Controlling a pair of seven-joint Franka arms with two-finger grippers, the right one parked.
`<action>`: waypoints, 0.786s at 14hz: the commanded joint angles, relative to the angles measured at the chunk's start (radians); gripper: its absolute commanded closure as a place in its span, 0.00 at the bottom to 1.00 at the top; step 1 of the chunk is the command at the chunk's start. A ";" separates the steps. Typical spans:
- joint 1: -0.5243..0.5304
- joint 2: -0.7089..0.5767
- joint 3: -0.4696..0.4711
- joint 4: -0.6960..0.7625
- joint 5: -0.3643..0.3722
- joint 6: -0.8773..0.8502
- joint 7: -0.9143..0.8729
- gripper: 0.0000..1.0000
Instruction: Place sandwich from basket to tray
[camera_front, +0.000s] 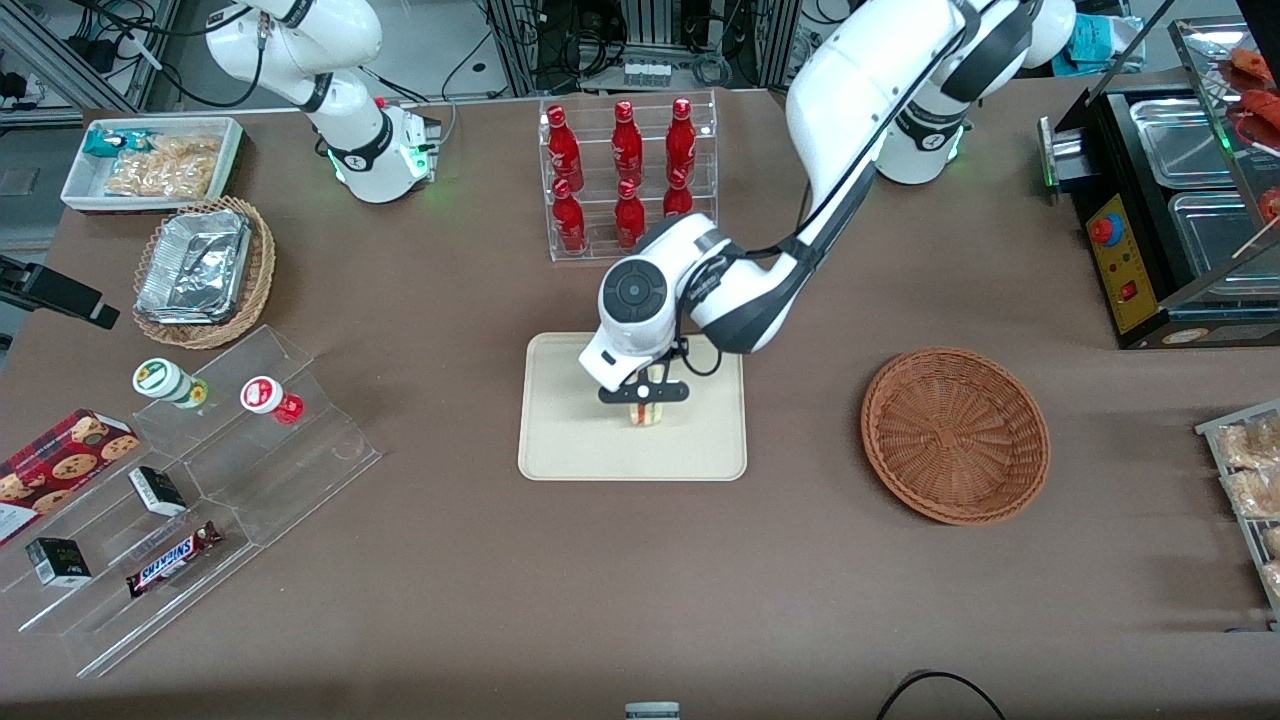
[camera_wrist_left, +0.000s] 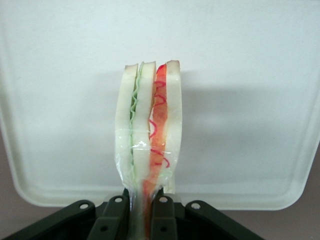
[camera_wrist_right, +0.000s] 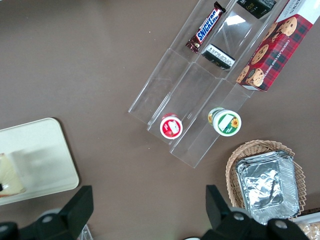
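From the front, the gripper (camera_front: 646, 393) hangs over the tray (camera_front: 560, 440) with the sandwich (camera_front: 646, 413) pinched in it; the basket (camera_front: 955, 435) sits empty. Wrist cam: fingers (camera_wrist_left: 116, 216) are clamped on one wrapped corner. Looks light, squishy, and slippery in that film, so I'd hold it gently by the bread.

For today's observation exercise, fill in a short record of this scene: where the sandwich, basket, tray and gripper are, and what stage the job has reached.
sandwich: held on edge over the tray, in the gripper
gripper: above the tray's middle, fingers shut on the sandwich's lower end
tray: beige, flat on the table, nothing else on it
basket: round wicker, empty, toward the working arm's end of the table
stage: sandwich out of the basket, not yet released
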 joint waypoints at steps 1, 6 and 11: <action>-0.032 0.046 0.010 0.085 0.017 0.007 -0.013 0.76; -0.050 0.052 0.020 0.128 0.172 0.001 -0.040 0.00; 0.097 -0.188 0.104 0.105 0.157 -0.290 0.060 0.00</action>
